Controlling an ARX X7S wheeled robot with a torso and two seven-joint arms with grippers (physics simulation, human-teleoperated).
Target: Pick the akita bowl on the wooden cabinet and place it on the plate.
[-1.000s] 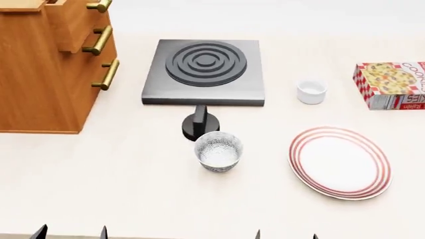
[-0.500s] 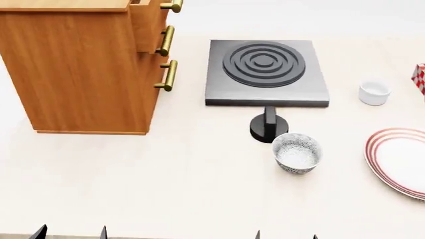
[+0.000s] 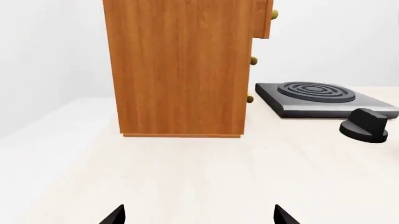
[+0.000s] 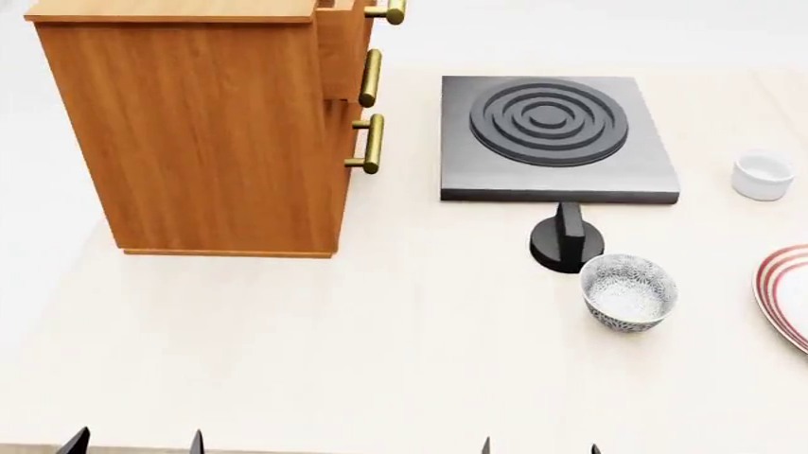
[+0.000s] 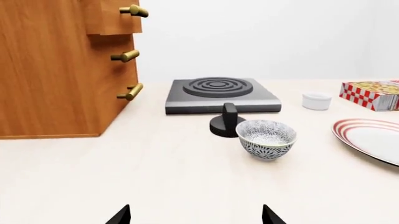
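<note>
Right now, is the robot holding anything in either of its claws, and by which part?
Nothing is held. Both the left gripper and right gripper are open and empty above the pale tabletop.

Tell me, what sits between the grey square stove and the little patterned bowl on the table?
A black round knob sits between the grey square stove and the small blue-patterned bowl, clearest in the head view.

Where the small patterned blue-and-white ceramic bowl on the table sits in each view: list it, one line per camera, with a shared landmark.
Head view: the small patterned blue-and-white ceramic bowl stands right of centre, just below the black stove knob.
Right wrist view: the bowl appears near the middle, beside the knob.
Left wrist view: not in it.
Shared landmark: the tall orange-brown wooden cabinet, in all three views.
</note>
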